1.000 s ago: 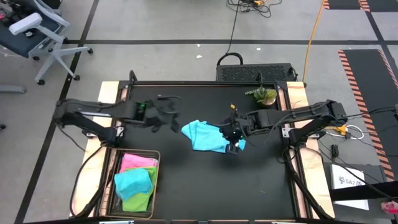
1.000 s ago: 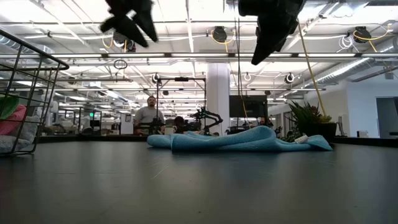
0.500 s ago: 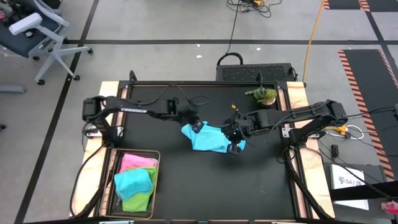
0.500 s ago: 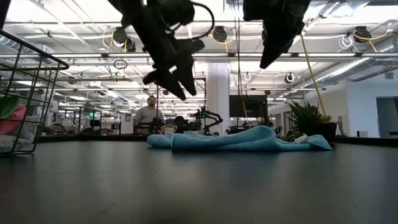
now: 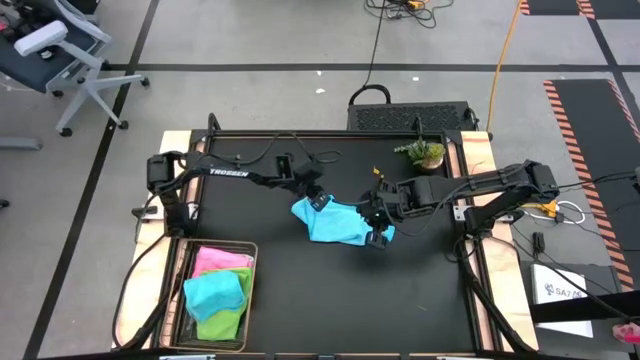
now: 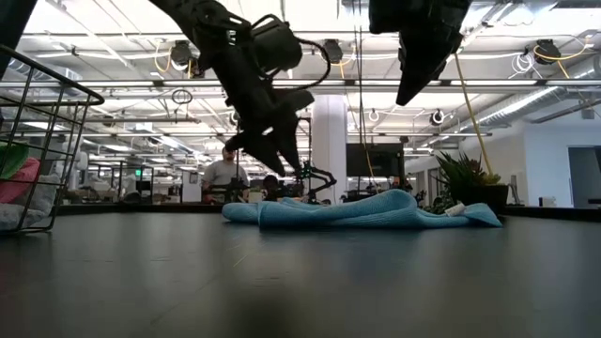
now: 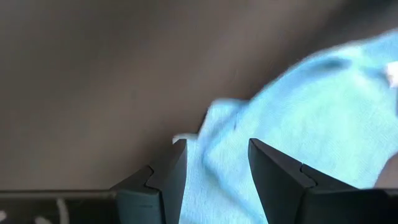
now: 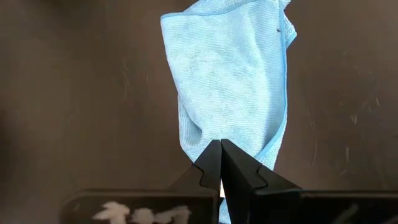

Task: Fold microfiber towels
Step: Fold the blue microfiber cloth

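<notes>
My two arms are dark, jointed links trailing loose black cables. My left arm (image 5: 235,175) bears white lettering along its long link. My left gripper (image 7: 213,177) ends in two charcoal wedge-shaped fingers with stepped notches at their bases. My right gripper (image 8: 220,163) has matching tapered fingers above a body with white markings.

overhead looking straight down, low camera level across table (image 6: 300,272), wrist cameras close, all sharing blue towel (image 5: 335,222)
</notes>
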